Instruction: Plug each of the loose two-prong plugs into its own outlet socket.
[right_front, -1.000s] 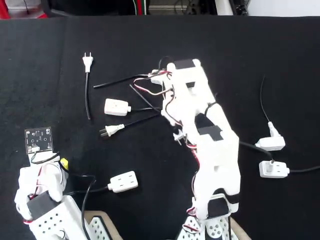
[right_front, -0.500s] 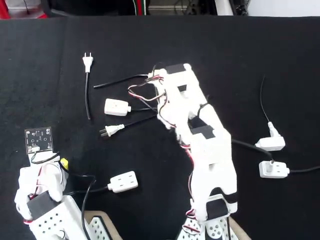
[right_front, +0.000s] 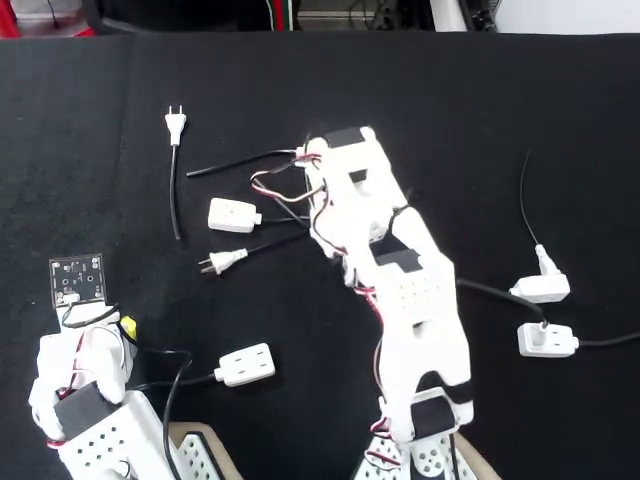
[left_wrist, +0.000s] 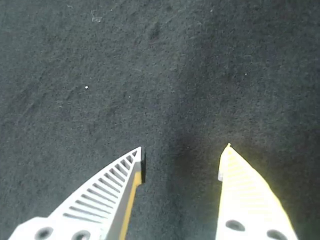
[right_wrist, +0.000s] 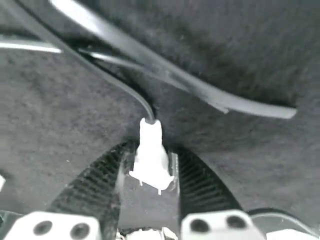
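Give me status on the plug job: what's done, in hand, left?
Looks done: the upper right socket and lower right socket each seem to carry a plug. In hand: right end effector shut on a white plug. To do: far plug and middle plug lie loose; upper left socket and near socket look empty. Left end effector open over bare cloth.

I saw the counter covered in matt black cloth, fuzzy and flecked with lint. The plug looked like smooth white plastic. A thick cable had a glossy black sheath. The left claw was ribbed pale plastic; the right claw carried ridged matt black pads.
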